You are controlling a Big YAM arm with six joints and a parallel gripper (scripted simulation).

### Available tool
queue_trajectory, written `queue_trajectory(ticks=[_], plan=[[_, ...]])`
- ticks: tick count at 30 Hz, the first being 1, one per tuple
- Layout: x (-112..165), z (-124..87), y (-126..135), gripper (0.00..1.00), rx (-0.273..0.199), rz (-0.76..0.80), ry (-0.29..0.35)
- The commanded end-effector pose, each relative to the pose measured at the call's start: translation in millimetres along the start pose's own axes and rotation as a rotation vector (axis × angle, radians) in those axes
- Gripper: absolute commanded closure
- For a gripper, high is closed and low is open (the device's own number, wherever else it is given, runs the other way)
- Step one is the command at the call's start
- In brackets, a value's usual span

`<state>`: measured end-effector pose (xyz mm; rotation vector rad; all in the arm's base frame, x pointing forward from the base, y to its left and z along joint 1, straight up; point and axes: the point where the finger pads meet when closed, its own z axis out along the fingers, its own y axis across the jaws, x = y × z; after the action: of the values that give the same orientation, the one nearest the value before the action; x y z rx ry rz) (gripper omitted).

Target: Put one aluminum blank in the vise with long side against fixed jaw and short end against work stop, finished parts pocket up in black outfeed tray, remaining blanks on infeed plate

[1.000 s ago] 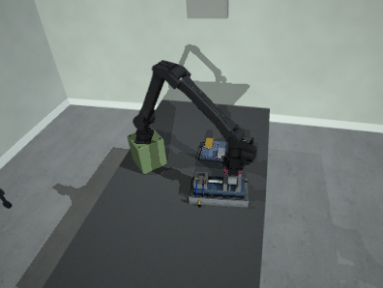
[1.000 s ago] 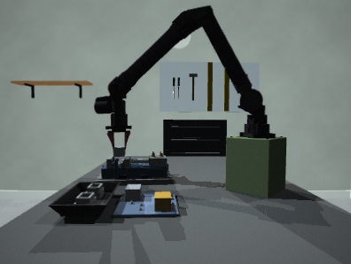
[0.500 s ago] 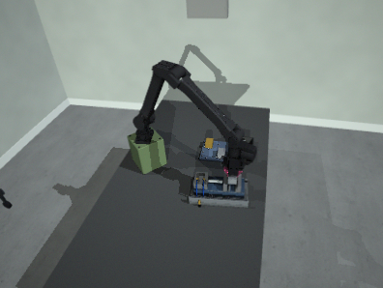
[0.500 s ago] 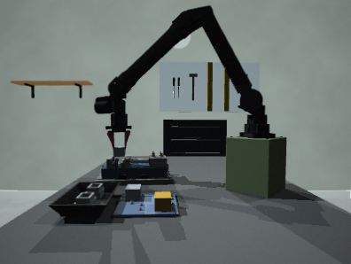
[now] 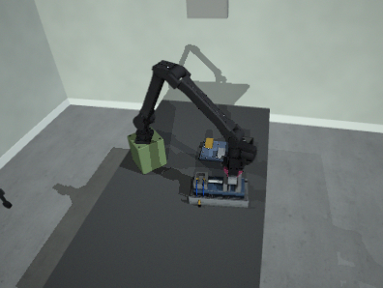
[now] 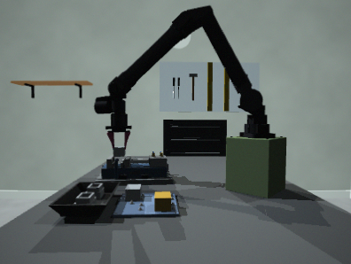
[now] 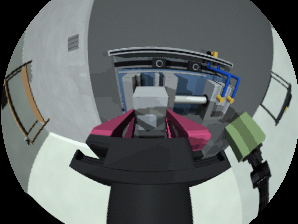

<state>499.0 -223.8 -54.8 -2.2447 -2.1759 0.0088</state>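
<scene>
Jaws half-closed, the gripper (image 6: 118,148) clamps 1 gray blank (image 7: 150,100) just above the open vise (image 6: 135,167), end overhanging the fingertips.

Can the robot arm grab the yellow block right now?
Probably not yet. The gripper is shut on a gray blank above the vise, so its fingers are full. The yellow block sits uncovered on the infeed plate, so nothing else seems to block it.

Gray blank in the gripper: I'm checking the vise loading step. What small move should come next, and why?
Probably lower it straight down. The gripper is shut on the gray blank, which hangs just above the open vise, apparently not yet on the low bars. Once seated, it can be pushed against the fixed jaw and stop.
</scene>
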Motion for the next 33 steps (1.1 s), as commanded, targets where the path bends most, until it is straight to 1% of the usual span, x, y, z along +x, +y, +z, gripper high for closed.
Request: queue_trajectory(ticks=[1, 9, 21, 30, 33], plan=[[-13.8, -23.1, 17.7, 1.00, -0.062, -0.001, -0.023], [-13.2, -18.9, 16.5, 1.00, -0.055, -0.001, -0.020], [-11.0, -2.5, 11.2, 1.00, -0.031, -0.001, -0.010], [-11.6, -9.7, 12.7, 1.00, -0.047, -0.001, -0.017], [-11.3, -8.3, 11.9, 1.00, -0.045, -0.001, -0.016]])
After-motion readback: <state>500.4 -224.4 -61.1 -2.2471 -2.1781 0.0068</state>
